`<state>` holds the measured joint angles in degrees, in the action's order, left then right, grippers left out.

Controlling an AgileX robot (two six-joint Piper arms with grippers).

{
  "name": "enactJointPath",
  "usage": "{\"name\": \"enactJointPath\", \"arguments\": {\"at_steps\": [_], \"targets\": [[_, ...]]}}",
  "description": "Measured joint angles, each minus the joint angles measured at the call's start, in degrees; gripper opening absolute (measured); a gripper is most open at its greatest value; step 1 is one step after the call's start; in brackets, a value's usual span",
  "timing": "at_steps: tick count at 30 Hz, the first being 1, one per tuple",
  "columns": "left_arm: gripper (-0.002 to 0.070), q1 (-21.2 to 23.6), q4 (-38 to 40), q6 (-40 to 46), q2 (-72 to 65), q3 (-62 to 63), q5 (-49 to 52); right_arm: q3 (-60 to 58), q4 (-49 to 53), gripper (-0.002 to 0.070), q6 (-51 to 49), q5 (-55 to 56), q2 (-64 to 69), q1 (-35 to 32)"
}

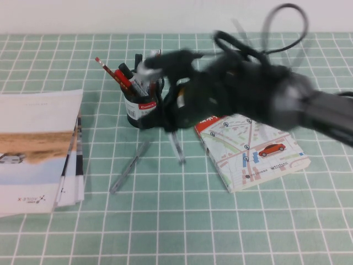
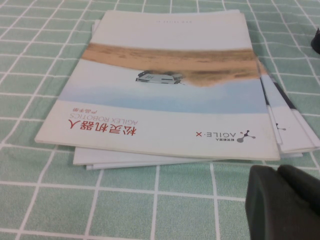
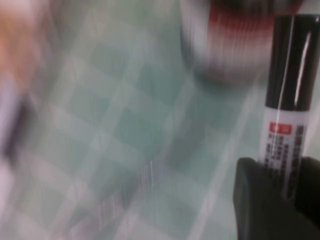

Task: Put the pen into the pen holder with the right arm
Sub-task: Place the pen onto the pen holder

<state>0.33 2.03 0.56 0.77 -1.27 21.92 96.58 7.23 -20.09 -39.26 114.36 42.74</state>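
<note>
pen [image 3: 286,100] clamped in right claw [image 3: 280,200], black cap outward | beside pen holder [image 1: 140,110] | left claw [image 2: 285,205] state unclear

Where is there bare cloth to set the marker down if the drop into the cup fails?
Bare cloth runs along the near edge, between the booklets and the map leaflet. It is crowded by the pen holder, where the right hand grips the pen above two loose pens. The left hand sits beside the booklets.

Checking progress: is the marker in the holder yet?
Not yet. The right gripper grips the pen near the pen holder. Left gripper hovers by booklets.
</note>
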Motion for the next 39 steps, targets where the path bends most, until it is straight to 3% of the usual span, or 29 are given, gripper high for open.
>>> {"name": "enactJointPath", "arguments": {"at_steps": [8,14,24,39], "targets": [[-0.0004,0.0,0.0,0.0,0.0,0.0,0.0,-18.7,2.1,0.0113,1.6,56.4,-3.5,-3.8],[-0.0004,0.0,0.0,0.0,0.0,0.0,0.0,-18.2,-3.8,0.0113,12.0,81.0,3.7,-4.0],[-0.0004,0.0,0.0,0.0,0.0,0.0,0.0,-10.6,-7.2,0.0113,17.4,83.6,11.2,-4.1],[-0.0004,0.0,0.0,0.0,0.0,0.0,0.0,-9.9,-8.7,0.0127,20.7,78.7,13.3,-4.1]]}}
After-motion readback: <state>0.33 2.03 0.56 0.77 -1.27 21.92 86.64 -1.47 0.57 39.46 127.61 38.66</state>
